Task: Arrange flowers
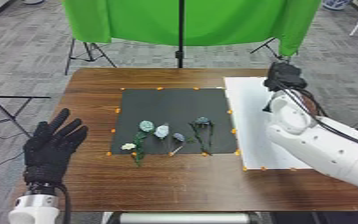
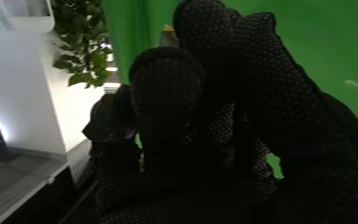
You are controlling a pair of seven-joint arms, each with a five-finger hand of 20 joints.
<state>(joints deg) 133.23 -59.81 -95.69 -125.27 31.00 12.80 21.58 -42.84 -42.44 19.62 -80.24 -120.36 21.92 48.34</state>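
Brown wooden table (image 1: pixel 158 187) with flowers (image 1: pixel 161 131) on a black mat (image 1: pixel 171 105).

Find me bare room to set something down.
The dark grey mat is bare beyond its pale blue and white flowers; so is the brown wooden table between mat and near edge. Crowded: the mat's near part; the white rectangular sheet under the right arm is bare.

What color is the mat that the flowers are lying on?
Dark gray, nearly black; the mat shows best in the head view.
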